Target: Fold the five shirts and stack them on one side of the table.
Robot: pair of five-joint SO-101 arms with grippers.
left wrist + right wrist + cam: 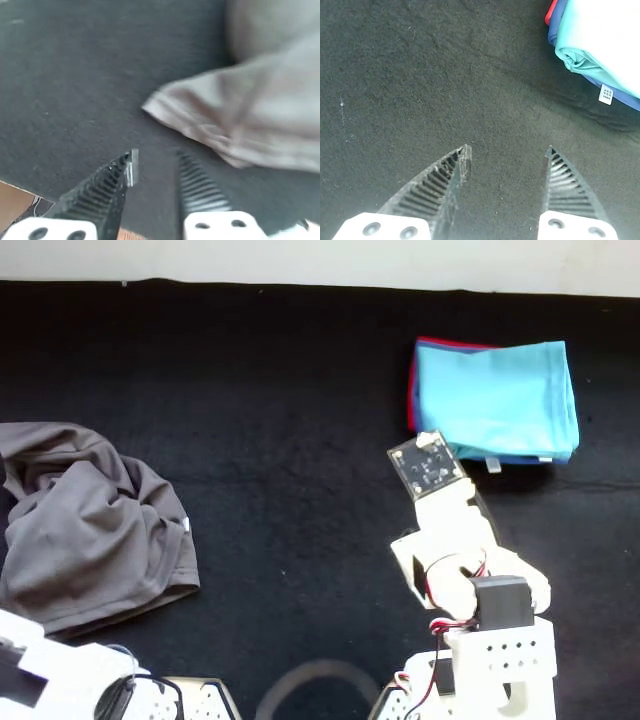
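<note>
Left gripper (156,156): jaws parted by a moderate gap, nothing held, low over the desk (280,390), with the hem (190,125) of the grey shirt (90,530) just beyond its tips. Right gripper (508,148): jaws wider apart, empty, over bare desk near the stack (495,400).

Findings. The grey shirt lies crumpled at the left side of the desk, well apart from the stack at the far right. The stack shows a cyan shirt on top with blue and red edges beneath. Whether more lie under them cannot be told. A label (605,94) sticks out at its near edge.

Assessment. The step in hand appears to be taking up the grey shirt for folding. It looks like the last loose one in view.

Recommendations. Take the hem by one layer of cloth only, close to a corner and not mid-bunch. A grab into the heap would likely lift several folds and leave the shirt tangled. Press the lower jaw flat to the desk so it slides under the edge. Bring the other gripper across to a second corner before you lift, then draw the cloth flat over open desk in the middle. Keep clear of the stack while spreading, or you may knock it askew.
</note>
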